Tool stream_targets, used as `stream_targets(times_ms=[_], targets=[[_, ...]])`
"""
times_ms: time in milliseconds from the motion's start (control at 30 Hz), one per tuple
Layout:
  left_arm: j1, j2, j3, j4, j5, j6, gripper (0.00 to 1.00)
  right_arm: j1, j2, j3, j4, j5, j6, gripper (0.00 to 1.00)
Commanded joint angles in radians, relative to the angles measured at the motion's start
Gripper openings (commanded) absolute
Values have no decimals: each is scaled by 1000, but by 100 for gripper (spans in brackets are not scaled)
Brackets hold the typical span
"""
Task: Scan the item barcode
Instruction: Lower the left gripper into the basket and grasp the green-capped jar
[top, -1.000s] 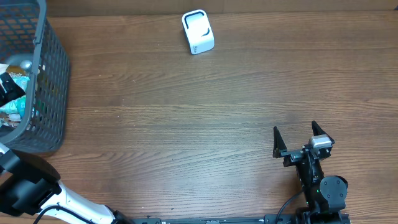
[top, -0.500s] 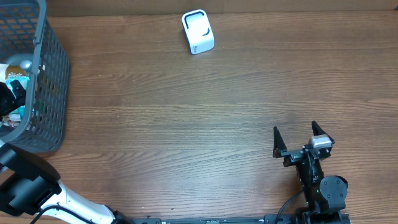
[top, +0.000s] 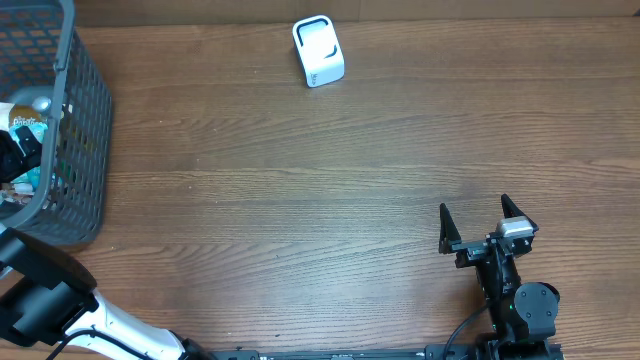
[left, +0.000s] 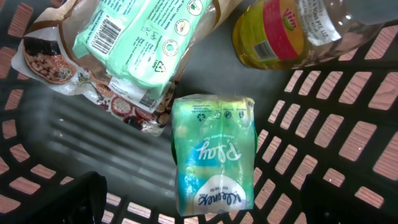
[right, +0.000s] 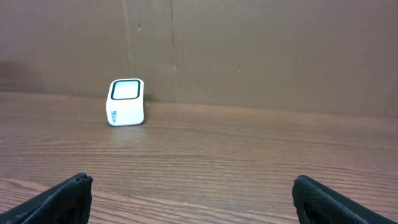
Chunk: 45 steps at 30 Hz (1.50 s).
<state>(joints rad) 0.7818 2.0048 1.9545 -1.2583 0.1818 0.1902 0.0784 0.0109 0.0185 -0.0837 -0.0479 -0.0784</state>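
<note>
Inside the grey mesh basket (top: 85, 130) at the table's left edge, my left gripper (top: 15, 152) stands open. In the left wrist view a green and blue tissue pack (left: 214, 152) lies on the basket floor between the two spread fingers, which do not touch it; the gripper (left: 214, 202) holds nothing. Beside it lie a pale green pack with a barcode (left: 134, 37), a brown snack bag (left: 56, 62) and a yellow bottle (left: 280, 31). The white scanner (top: 318, 51) (right: 127, 102) stands at the far middle. My right gripper (top: 475, 225) (right: 193, 199) is open and holds nothing near the front right.
The basket's mesh walls (left: 348, 106) close in around the left gripper. A brown wall (right: 249, 50) runs behind the scanner along the table's far edge. Bare wooden tabletop (top: 300, 200) lies between basket, scanner and right arm.
The left gripper has shifted slightly toward the near side inside the basket. The right arm has not moved.
</note>
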Motion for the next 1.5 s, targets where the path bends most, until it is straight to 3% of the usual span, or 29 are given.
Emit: stream_targets(times_ms=[0, 133, 367, 800, 1100, 1233, 1333, 1467], targets=[[9, 51, -5, 18, 61, -12, 99, -4, -8, -11, 3, -2, -2, 100], [9, 56, -5, 38, 141, -12, 100, -4, -8, -11, 3, -2, -2, 100], [8, 83, -5, 24, 47, -13, 99, -4, -8, -11, 3, -2, -2, 100], [-13, 202, -7, 3, 38, -34, 100, -4, -8, -11, 3, -2, -2, 100], [-13, 208, -7, 19, 17, -34, 89, -4, -8, -11, 3, -2, -2, 100], [-13, 208, -7, 20, 17, -39, 75, -4, -8, -11, 3, -2, -2, 100], [-13, 208, -7, 15, 18, -41, 73, -4, -8, -11, 3, -2, -2, 100], [-13, 207, -6, 2, 17, -42, 60, -4, -8, -11, 3, -2, -2, 100]])
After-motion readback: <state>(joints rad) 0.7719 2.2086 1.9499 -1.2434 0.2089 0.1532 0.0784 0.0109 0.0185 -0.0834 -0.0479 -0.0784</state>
